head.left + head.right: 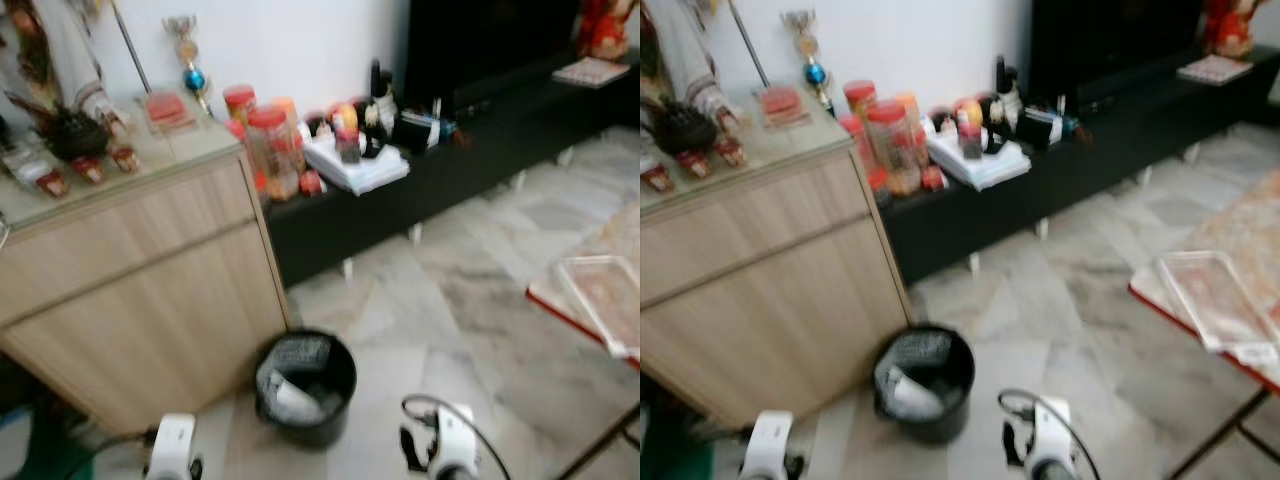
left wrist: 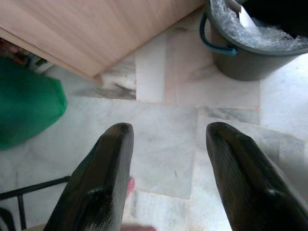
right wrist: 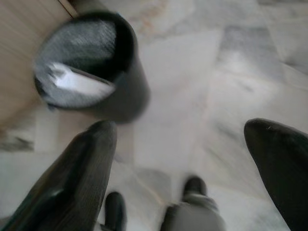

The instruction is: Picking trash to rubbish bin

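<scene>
The left pincer [image 2: 166, 178] is hanging spread and empty; the bin [image 1: 305, 385], already lined and holding trash, is sitting beside the cabinet [image 1: 140, 290]; the right pincer [image 3: 187, 168] is gaping empty. Blurred views risk clipping the bin.

Left arm: low at the left of the head views, white wrist housing [image 1: 172, 447] pointing down toward the floor.
Left gripper [image 2: 168, 139]: two long black fingers [image 2: 111, 163] spread wide apart, nothing between them, held above the floor.
Right arm: low at the right of the head views, white wrist housing [image 1: 452, 445] with a black cable [image 1: 440, 405] looping over it.
Right gripper [image 3: 183, 139]: two black fingers [image 3: 86, 168] spread wide, nothing held, pointed downward; blurred.
Lower body: dark rounded parts [image 3: 192, 185] seen between the right fingers, likely the feet, too blurred to be sure.
</scene>
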